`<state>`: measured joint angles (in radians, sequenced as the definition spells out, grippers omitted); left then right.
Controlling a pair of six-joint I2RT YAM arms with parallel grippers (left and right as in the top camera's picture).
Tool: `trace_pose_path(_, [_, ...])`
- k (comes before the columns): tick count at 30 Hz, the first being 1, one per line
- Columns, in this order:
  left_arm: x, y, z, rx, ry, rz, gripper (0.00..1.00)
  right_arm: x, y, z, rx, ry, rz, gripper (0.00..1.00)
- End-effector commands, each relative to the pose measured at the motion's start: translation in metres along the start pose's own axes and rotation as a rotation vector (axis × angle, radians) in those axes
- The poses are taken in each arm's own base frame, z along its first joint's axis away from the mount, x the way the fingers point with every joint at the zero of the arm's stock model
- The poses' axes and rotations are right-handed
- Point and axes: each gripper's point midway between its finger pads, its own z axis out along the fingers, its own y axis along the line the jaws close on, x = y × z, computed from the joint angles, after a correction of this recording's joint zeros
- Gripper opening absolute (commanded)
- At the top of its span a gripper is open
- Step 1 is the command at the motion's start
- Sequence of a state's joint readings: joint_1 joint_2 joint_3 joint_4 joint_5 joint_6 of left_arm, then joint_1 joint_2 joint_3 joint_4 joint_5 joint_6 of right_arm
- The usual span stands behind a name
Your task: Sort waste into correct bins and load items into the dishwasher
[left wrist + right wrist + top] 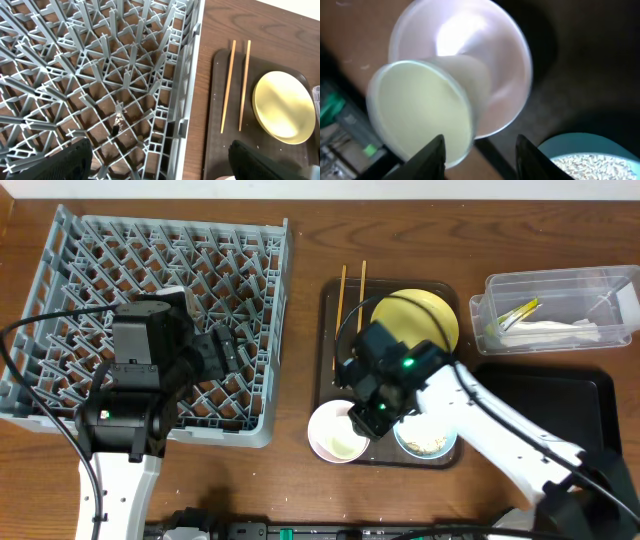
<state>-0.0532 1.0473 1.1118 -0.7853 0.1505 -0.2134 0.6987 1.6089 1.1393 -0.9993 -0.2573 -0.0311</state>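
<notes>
The grey dish rack (100,260) fills the left side; it also fills the left half of the left wrist view (100,75). My left gripper (225,350) is open and empty over the rack's right side. On the brown serving tray (328,340) lie two chopsticks (343,300) (228,85), the yellow plate (415,315) (282,107), the white bowl (338,432) and the light blue bowl (425,442) holding rice scraps (590,167). My right gripper (372,415) is closing, still empty, just above the white bowl (470,60), its fingers (482,160) between the two bowls.
The clear tub (560,282) at the back right holds the green-and-orange wrapper (515,315) and the white napkin (560,332). The shallow black tray (560,400) lies in front of it, partly under my right arm.
</notes>
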Motion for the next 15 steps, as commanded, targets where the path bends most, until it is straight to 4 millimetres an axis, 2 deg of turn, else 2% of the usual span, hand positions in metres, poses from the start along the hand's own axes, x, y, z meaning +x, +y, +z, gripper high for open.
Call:
trace_pose_path(1, [-0.008, 0.000, -0.005, -0.002, -0.025, -0.011, 0.88, 0.006, -0.022, 0.015, 0.129, 0.018, 0.110, 0.38])
trace_pose_path(5, [-0.008, 0.000, -0.005, -0.002, -0.025, -0.012, 0.89, 0.001, -0.018, 0.018, 0.104, -0.008, 0.115, 0.28])
trace_pose_path(11, [-0.008, -0.001, -0.005, 0.002, -0.025, -0.011, 0.88, 0.002, -0.014, 0.026, 0.066, -0.014, 0.115, 0.27])
trace_pose_path(14, [-0.008, -0.001, -0.005, 0.002, -0.025, -0.011, 0.89, 0.003, -0.014, 0.028, 0.062, -0.016, 0.152, 0.01])
trace_pose_path(15, [-0.008, -0.001, -0.005, 0.002, -0.025, -0.011, 0.88, 0.003, -0.014, 0.028, 0.062, -0.017, 0.159, 0.01])
